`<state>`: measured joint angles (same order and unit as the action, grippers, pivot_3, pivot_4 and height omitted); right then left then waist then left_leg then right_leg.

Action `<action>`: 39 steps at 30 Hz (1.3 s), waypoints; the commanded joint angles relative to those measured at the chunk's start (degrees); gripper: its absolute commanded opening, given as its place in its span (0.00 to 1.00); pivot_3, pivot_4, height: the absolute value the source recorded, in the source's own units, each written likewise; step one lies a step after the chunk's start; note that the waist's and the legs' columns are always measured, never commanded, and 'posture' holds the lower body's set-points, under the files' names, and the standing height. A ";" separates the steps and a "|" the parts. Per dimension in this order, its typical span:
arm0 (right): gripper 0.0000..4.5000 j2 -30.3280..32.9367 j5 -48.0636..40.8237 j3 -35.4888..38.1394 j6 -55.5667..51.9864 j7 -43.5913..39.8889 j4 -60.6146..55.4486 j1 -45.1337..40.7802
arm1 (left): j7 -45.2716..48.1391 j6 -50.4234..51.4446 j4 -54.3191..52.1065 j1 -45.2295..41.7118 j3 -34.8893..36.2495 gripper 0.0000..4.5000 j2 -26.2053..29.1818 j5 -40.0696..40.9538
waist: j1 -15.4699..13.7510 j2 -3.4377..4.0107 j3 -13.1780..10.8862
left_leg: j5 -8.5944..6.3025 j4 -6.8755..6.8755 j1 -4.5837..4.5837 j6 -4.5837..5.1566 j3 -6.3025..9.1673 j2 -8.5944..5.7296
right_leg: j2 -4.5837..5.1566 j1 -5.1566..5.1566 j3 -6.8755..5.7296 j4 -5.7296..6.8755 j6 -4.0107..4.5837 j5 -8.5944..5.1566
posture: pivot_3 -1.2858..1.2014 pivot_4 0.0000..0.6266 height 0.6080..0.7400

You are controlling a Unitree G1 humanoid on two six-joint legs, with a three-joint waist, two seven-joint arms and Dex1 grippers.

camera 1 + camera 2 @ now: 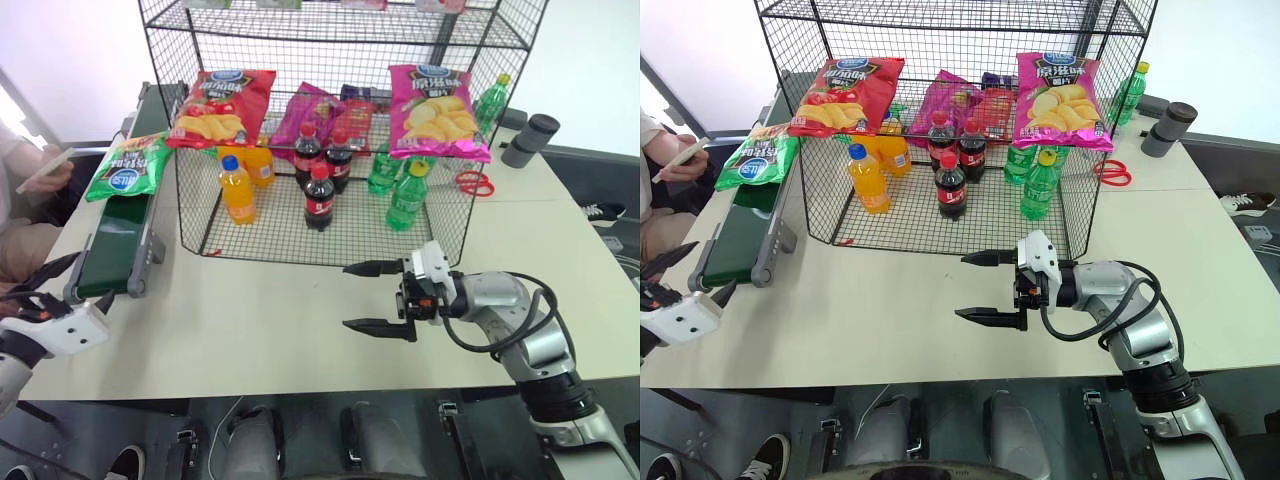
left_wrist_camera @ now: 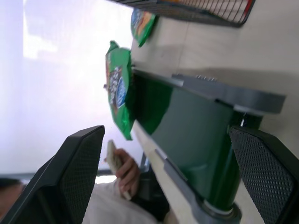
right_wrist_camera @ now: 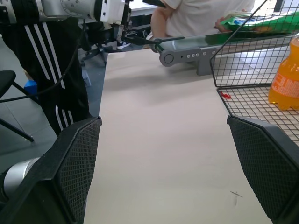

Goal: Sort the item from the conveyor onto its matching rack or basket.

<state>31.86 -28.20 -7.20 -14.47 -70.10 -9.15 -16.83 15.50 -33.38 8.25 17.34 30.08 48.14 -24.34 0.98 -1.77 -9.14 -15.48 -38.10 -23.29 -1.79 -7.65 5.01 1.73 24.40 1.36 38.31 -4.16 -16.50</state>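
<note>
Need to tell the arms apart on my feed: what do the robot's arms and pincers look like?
The right pincer has two black pointed fingers on a white housing, with a silver-grey arm and a looping black cable behind it. The left pincer has the same black fingers and white housing.

Your robot's right arm [image 1: 520, 325] was silver-grey metal with black joints and a looped black cable. Each gripper had a white housing and 2 black fingers [image 3: 77, 163] with mesh-textured pads: the right gripper [image 1: 380, 298] and the left gripper [image 1: 55, 288] alike.
</note>
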 commanded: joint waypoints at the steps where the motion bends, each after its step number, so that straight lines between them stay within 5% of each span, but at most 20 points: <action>1: 1.00 0.01 0.03 0.84 1.33 -0.12 -0.16 -0.97 | -3.07 3.27 -2.53 1.48 2.19 1.00 0.08 -1.59 | -0.04 -0.01 0.00 | 0.00 0.00 0.00 0.00 0.00 0.00 | 0.00 0.00 0.00 0.00 0.00 0.00 | 0.52 0.24 1.00; 39: 1.00 -0.74 0.07 0.91 -0.48 1.48 -0.54 -3.90 | -6.92 7.76 1.35 -0.53 -4.75 1.00 2.76 -0.93 | -0.01 -0.02 0.01 | 0.00 0.01 0.00 0.00 -0.02 0.00 | 0.04 0.01 -0.01 0.00 0.02 0.02 | 0.52 0.24 1.00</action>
<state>30.59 -28.12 -7.52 -15.85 -68.71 -8.74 -19.91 9.01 -25.47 9.43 17.03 25.10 50.00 -26.12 0.97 -1.78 -9.13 -15.48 -38.09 -23.29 -1.79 -7.67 5.01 1.77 24.42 1.36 38.32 -4.14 -16.48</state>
